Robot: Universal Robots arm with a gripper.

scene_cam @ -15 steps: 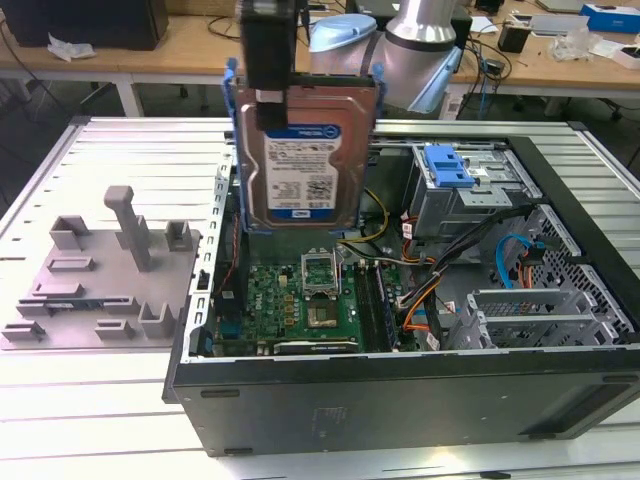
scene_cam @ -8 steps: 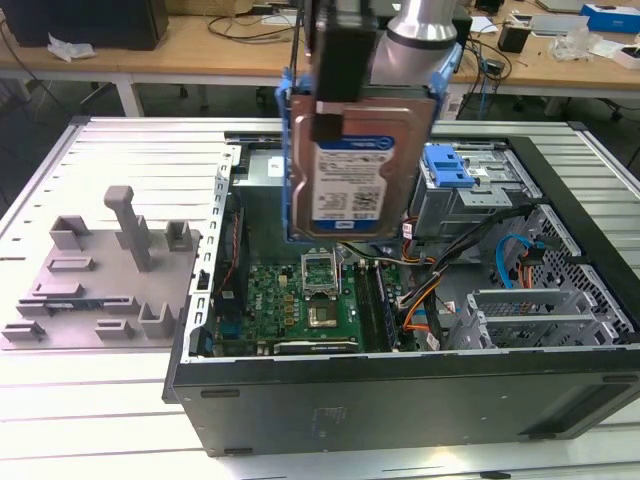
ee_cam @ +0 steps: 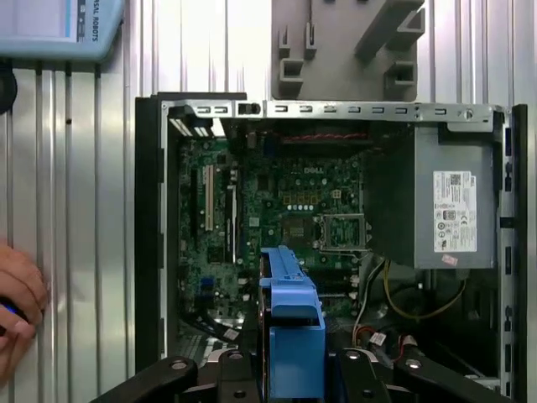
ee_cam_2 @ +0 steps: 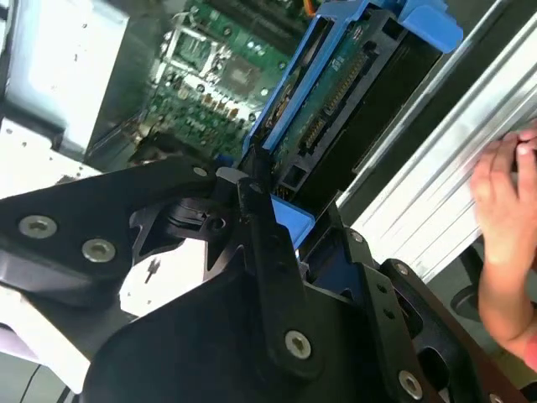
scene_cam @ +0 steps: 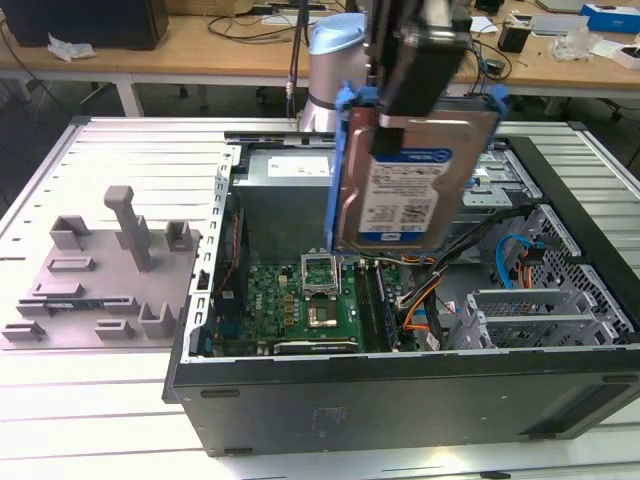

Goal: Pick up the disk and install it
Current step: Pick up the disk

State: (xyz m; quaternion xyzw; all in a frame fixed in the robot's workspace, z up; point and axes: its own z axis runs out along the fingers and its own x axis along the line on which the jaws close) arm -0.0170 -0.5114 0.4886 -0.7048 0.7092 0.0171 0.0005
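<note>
The disk [scene_cam: 405,190] is a silver hard drive with a white-and-blue label in a bright blue frame. It hangs upright and slightly tilted above the open computer case [scene_cam: 400,405], over the motherboard [scene_cam: 300,300]. My gripper [scene_cam: 405,120] is shut on its upper end. In the second wrist view the disk's [ee_cam_2: 336,92] circuit-board side and blue frame run out from my black fingers [ee_cam_2: 260,227]. The first wrist view has the disk's blue frame [ee_cam: 289,311] edge-on over the motherboard [ee_cam: 285,201].
A grey power supply [ee_cam: 445,201] sits inside the case, and metal drive cages [scene_cam: 545,315] with cables fill its right side in the exterior view. A grey fixture plate [scene_cam: 100,280] lies on the exterior view's left. A person's hand [ee_cam_2: 503,218] rests on the ribbed table beside the case.
</note>
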